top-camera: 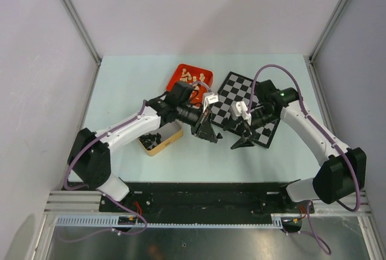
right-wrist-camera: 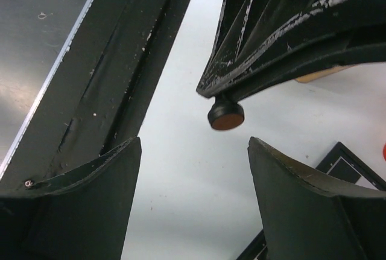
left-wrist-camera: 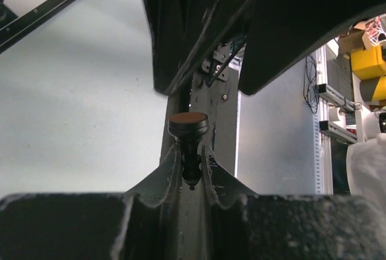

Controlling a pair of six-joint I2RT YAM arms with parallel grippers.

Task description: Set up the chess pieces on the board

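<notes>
The black chess piece [left-wrist-camera: 188, 128] is pinched in the left gripper [left-wrist-camera: 192, 154], base sticking out, maybe so the right gripper [right-wrist-camera: 193, 144], jaws wide apart, can take it.

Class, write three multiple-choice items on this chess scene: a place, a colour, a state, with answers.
1. In the top view the red tray lies: A on the board; B left of the board; C right of it.
2. The piece in the left gripper is: A black; B cream; C red.
3. The right gripper is: A open, empty; B shut on a piece; C shut on nothing.
Answers: 1 B, it sits off the board's left corner. 2 A, its body shows dark in the grip. 3 A, its fingers stand apart, gripping nothing.
</notes>
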